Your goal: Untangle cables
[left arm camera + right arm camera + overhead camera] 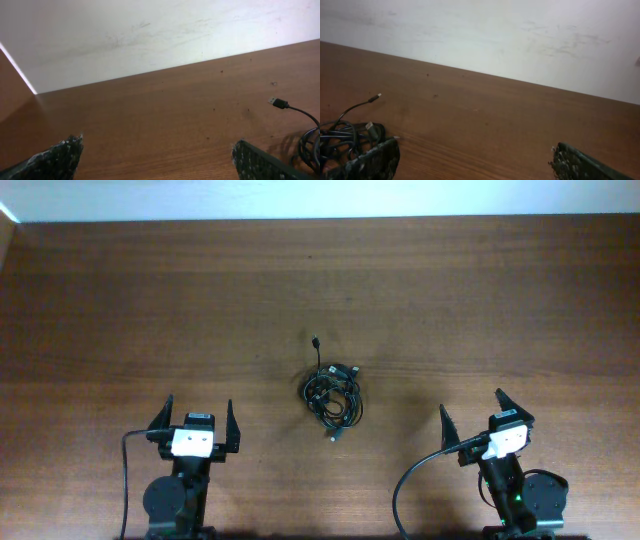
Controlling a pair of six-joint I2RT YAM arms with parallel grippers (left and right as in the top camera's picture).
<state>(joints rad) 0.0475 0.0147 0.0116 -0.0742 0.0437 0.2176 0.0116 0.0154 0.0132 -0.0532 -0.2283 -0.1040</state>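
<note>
The cables [333, 395] lie in one small tangled bunch about midway between the left and right edges of the wooden table [200, 290], roughly halfway between its far and near edges. From the bunch one loose end [316, 340] runs toward the far edge and finishes in a small plug. A second short tip [335, 437] pokes out toward the near edge. It looks silvery, though it is too small to be sure.

The left gripper [199, 402] sits by the near edge, left of the bunch and well apart from it. Its jaws are spread wide with only bare wood between them. From the left wrist view the cables [307, 145] show at the right border, past the right finger [255, 161], with the plug [278, 103] lying flat on the wood.

The right gripper [471, 402] sits by the near edge on the other side, also spread wide and holding nothing. From its wrist view the bunch [342, 137] lies just beyond the left finger [375, 160] — contact cannot be told. A white wall [300, 195] runs along the far edge.
</note>
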